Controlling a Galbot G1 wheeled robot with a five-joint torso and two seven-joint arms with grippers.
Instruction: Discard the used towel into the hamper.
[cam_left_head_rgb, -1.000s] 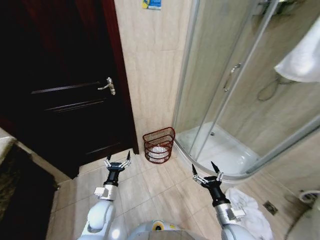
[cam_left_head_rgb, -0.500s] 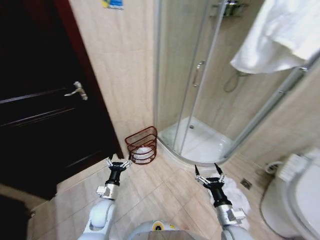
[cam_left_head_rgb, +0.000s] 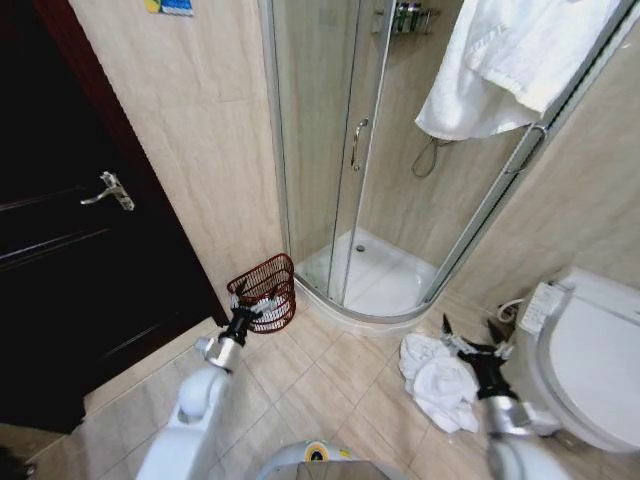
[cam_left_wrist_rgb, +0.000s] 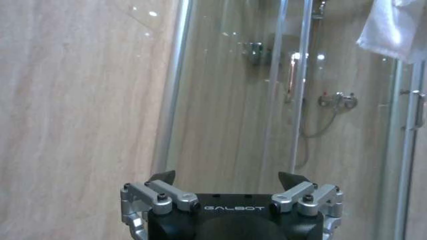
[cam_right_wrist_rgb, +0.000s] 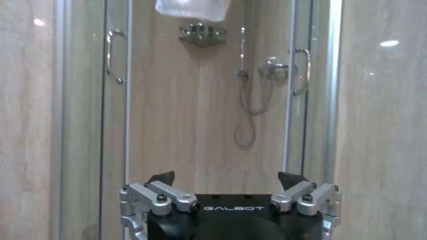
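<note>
The hamper (cam_left_head_rgb: 265, 292) stands on the tiled floor at about 8 o'clock from the middle of the head view, tucked in the corner between the dark door (cam_left_head_rgb: 60, 250) and the shower enclosure (cam_left_head_rgb: 340, 180). It sits upright with its long axis vertical, tipped slightly so its flared open mouth faces up and a little toward the robot. Something pale lies in its bottom.

The left gripper (cam_left_head_rgb: 243, 313) hangs just in front of the hamper, at 7 o'clock from its rim, with its fingers spread and nothing between them; the left wrist view shows the same splayed tips.

The used towel (cam_left_head_rgb: 440, 378) lies crumpled on the floor at about 4 o'clock from the middle, between the shower's curved sill and the toilet (cam_left_head_rgb: 585, 350). It has no clear long axis, just a loose heap with 2 lobes. The right gripper (cam_left_head_rgb: 472, 340) hovers at the heap's right edge, released and empty.

The step in hand looks like positioning for the pickup. Done well, the right gripper should drop straight down onto the thickest fold near the heap's middle, pinching a ridge, not a trailing corner, so no cloth drags on the carry toward the hamper.
</note>
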